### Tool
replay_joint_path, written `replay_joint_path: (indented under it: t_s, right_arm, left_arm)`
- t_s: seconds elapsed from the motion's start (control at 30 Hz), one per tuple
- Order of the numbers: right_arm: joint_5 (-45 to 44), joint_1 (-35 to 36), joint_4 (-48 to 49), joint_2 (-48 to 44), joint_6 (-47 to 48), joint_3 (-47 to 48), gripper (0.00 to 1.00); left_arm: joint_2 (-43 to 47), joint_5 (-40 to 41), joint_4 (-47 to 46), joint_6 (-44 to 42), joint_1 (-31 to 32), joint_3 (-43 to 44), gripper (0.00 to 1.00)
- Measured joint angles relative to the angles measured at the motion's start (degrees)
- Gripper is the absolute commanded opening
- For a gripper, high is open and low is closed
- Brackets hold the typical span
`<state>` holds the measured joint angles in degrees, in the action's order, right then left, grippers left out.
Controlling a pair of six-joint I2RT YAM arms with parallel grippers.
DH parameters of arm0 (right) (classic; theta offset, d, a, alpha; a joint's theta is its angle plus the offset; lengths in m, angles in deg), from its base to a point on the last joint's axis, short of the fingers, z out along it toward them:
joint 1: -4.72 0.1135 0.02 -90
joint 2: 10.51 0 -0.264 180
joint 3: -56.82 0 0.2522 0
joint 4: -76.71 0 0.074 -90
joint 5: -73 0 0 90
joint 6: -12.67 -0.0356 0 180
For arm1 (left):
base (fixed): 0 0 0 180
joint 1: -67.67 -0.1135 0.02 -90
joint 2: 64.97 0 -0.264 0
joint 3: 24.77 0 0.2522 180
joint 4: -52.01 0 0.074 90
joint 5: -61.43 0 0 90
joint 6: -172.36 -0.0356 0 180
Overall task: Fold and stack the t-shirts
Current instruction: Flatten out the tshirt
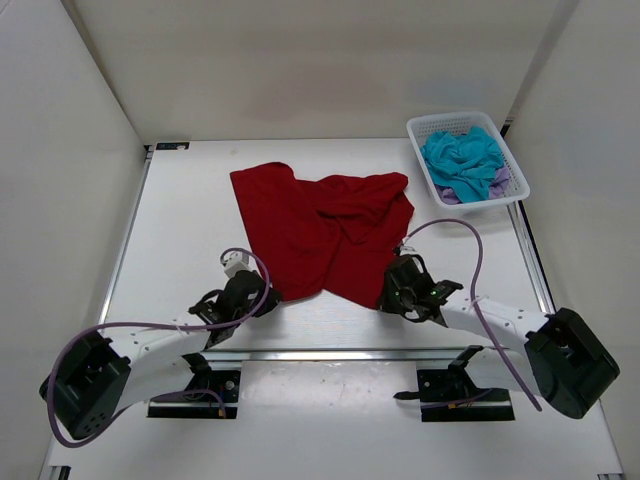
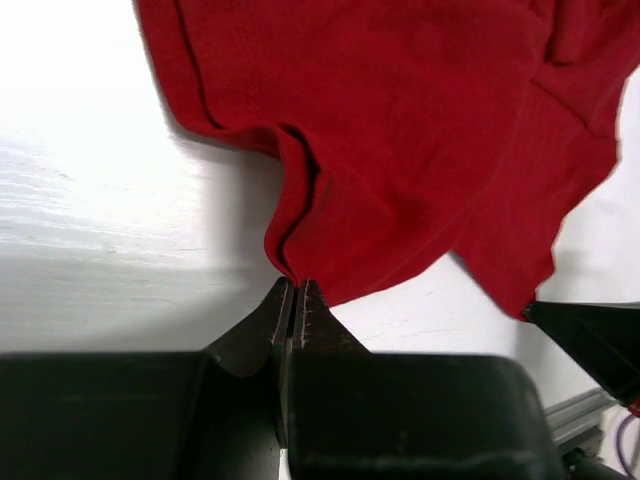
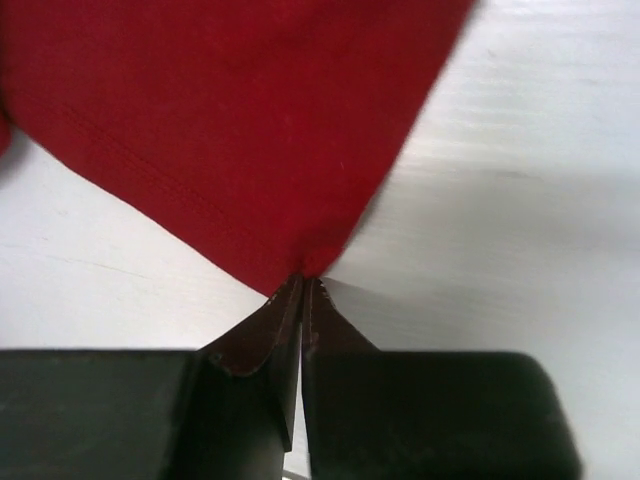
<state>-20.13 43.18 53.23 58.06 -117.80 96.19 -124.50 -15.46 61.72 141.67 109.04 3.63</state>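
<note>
arms (image 1: 150,345): wht links, blk joints | cables (image 1: 478,262): purple | end effectors (image 2: 295,297) (image 3: 302,292): blk

White tabletop (image 1: 180,230); plain white panels (image 1: 60,120) on three sides; metal rail (image 1: 330,352) along near edge; bright, even light.

No legible text or labels anywhere.

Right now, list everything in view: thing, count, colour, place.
red t-shirt: one, red, rumpled at mid-table
teal t-shirt: one, teal-blue, on top in the basket
lavender t-shirt: one, pale purple, in the basket under the teal one
basket: one, white lattice, far right of the table
table: one, white, under everything
left gripper: one, black, shut on the red t-shirt's near left edge
right gripper: one, black, shut on its near right corner
</note>
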Motion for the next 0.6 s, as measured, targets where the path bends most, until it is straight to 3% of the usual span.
replay_joint_path:
  t_s: [0.13,0.23,0.43,0.6]
  right_arm:
    - [-2.3,0.0,-7.2,-4.0,1.7,1.0,0.0]
    - [-5.5,-0.5,-16.0,-9.8,3.9,6.3,0.01]
    - [-12.1,-10.1,-32.8,-15.4,14.9,39.1,0.0]
    - [-20.8,-8.0,-42.9,-9.7,23.1,68.2,0.0]
  left_arm:
    - [0.0,-0.8,5.2,-3.5,-2.1,2.5,0.0]
    - [-0.9,-3.9,14.8,-10.6,-8.3,12.2,0.0]
    - [-1.1,-9.6,29.8,-24.7,-22.0,41.1,0.0]
    - [-1.4,-14.5,38.2,-31.5,-33.1,61.8,0.0]
